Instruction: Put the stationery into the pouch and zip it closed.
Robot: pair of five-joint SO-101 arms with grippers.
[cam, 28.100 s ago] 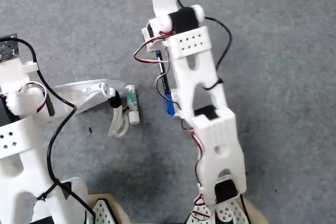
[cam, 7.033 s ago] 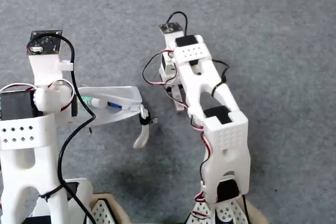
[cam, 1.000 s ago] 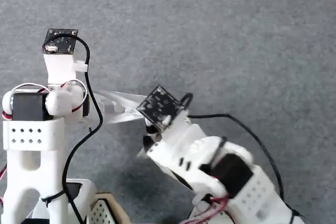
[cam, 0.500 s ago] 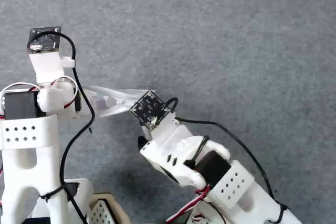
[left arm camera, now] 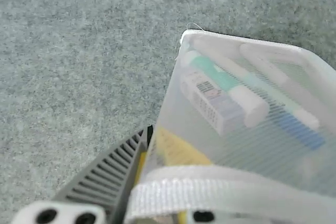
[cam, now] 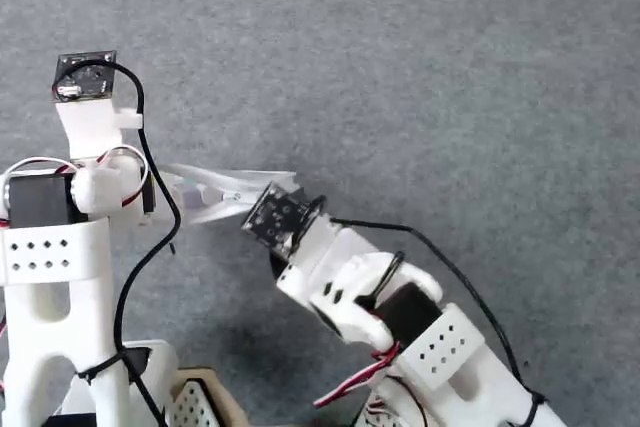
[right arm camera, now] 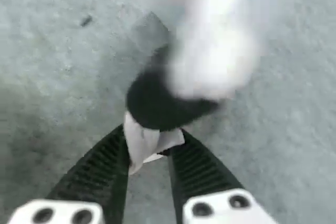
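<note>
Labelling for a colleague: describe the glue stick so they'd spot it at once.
On the grey table, look inside the translucent pouch. The glue stick is the stubby green tube with a white cap, thicker than the slim blue pen beside it.

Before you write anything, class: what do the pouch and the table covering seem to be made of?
Pouch: looks like translucent, ribbed soft plastic; the stationery shows through its fine stripes. Table covering: probably felt or short-pile carpet, grey and matte, with a fuzzy, speckled surface.
</note>
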